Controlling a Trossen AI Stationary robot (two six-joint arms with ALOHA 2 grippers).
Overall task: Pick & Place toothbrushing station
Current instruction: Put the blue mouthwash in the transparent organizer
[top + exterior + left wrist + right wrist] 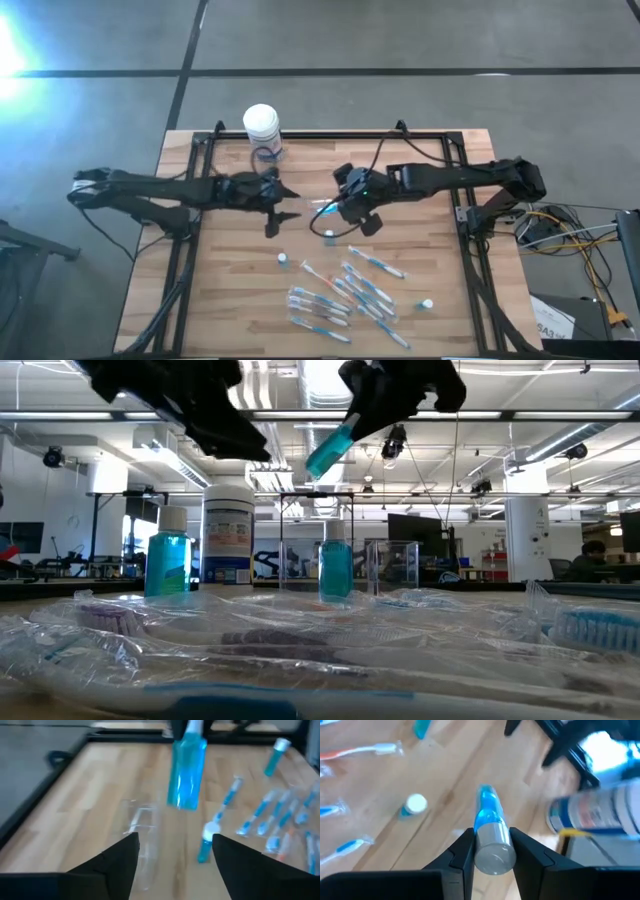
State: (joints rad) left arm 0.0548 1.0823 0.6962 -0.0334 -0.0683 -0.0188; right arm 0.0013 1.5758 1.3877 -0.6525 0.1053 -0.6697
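Observation:
My right gripper (pixel 332 212) hangs above the table's middle, shut on a small blue bottle (pixel 329 450). My left gripper (pixel 283 208) stands open just left of it, nothing between its fingers. A clear cup (pixel 142 837) is on the table just ahead of the left fingers; I cannot tell whether they touch it. Several blue-and-white toothbrushes (pixel 340 295) in clear wrappers lie flat on the near half of the table. Other small blue bottles with white caps (pixel 283 259) (pixel 427 303) stand among them. My right gripper pinches the bottle's capped top end (pixel 492 849) between its two fingers. The fingers slant down from the table's right side. The blue body (pixel 186 775) hangs tilted below them, clear of the table.
A white-lidded tub with a blue label (pixel 262 125) stands at the table's far edge, left of centre. A black frame (pixel 330 135) runs round the wooden top. Bare wood shows at the far right and near left.

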